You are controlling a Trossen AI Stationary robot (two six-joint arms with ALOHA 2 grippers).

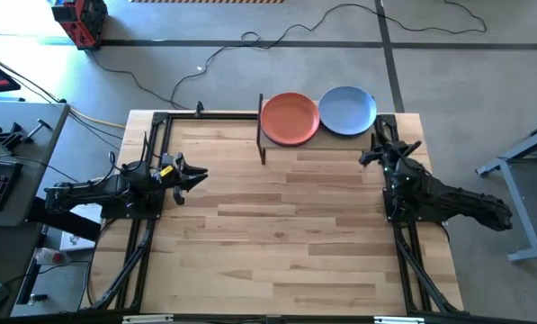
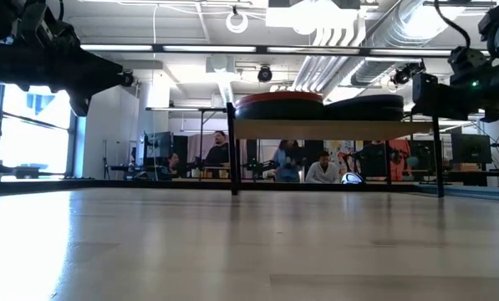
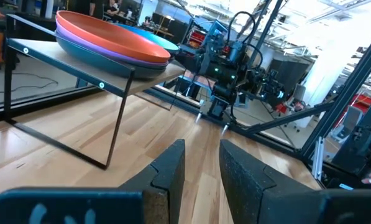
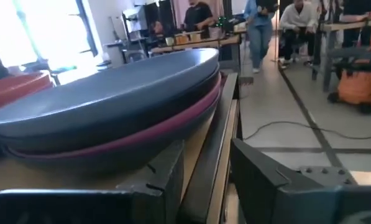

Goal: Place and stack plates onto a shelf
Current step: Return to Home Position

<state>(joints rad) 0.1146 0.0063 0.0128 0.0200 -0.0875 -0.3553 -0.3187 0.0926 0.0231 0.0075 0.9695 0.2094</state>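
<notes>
The shelf stands at the table's far edge on thin black posts, and its light-wood board carries two stacks of plates. The left stack has the orange plate on top, over a purple plate and a dark one. The right stack is topped by the light blue plate, which lies over a purple plate and dark ones. My left gripper hovers open over the table's left part, pointing across the table toward the other arm. My right gripper is open just in front of the shelf's right end, level with the right stack.
The slatted wooden tabletop lies bare between the two arms. Black frame rails run along its left and right edges. Cables lie on the floor beyond the far edge. People sit and stand in the room behind the table.
</notes>
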